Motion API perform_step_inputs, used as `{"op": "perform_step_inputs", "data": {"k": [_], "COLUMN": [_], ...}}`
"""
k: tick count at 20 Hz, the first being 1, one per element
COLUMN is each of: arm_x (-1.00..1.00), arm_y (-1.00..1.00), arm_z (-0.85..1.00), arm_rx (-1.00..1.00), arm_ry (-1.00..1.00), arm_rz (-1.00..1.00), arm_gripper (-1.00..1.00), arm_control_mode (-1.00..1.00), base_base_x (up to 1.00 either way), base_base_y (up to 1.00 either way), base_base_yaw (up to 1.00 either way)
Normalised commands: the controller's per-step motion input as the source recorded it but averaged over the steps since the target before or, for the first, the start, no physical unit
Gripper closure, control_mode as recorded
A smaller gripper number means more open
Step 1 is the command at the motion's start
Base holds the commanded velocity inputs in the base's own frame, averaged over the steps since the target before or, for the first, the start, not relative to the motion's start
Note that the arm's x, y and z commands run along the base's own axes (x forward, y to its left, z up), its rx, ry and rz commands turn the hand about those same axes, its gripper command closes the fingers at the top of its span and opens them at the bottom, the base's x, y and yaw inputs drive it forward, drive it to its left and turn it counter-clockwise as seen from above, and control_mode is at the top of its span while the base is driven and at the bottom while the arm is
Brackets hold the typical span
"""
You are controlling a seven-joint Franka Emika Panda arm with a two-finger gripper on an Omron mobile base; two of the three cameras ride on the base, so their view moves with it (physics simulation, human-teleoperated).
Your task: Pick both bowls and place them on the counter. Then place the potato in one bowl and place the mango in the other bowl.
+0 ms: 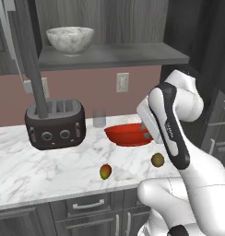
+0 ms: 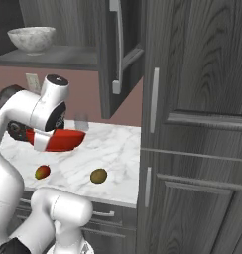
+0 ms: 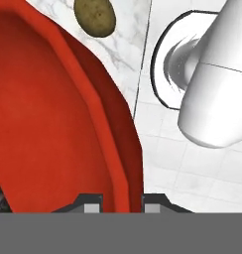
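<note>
With our end effector (image 3: 122, 201) pinched shut on the red bowl's (image 1: 128, 134) rim, we should lower it level onto the bench (image 1: 36, 166), keeping the potato (image 1: 157, 160) at five o'clock clear.

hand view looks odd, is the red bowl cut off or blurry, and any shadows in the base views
Hand view: red bowl sharp but cropped at the left edge, very close. Left base view: soft shadows under the mango and toaster. Right base view: faint shadow beneath the potato.

We note: glossy red bowl (image 1: 128, 134); white-grey marbled bowl (image 1: 70, 39); olive-brown potato (image 1: 157, 160); red-to-yellow-green mango (image 1: 105, 172); grey-veined white counter (image 1: 36, 166).
</note>
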Motion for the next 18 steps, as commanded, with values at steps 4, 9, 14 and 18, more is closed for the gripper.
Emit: {"op": "perform_step_inputs", "data": {"k": [4, 9, 14, 18], "arm_x": [0.56, 0.52, 0.50, 0.36], "arm_y": [0.00, 0.00, 0.06, 0.04], "arm_z": [-0.53, -0.44, -0.46, -0.50], "arm_rx": [-0.02, 0.00, 0.00, -0.01], "arm_ry": [0.00, 0.00, 0.00, 0.00], "arm_rz": [0.00, 0.00, 0.00, 0.02], "arm_gripper": [1.00, 1.00, 1.00, 1.00], "arm_control_mode": [-1.00, -1.00, -1.00, -1.00], "base_base_x": [0.00, 0.00, 0.00, 0.00], "base_base_y": [0.00, 0.00, 0.00, 0.00], "base_base_yaw": [0.00, 0.00, 0.00, 0.00]}}
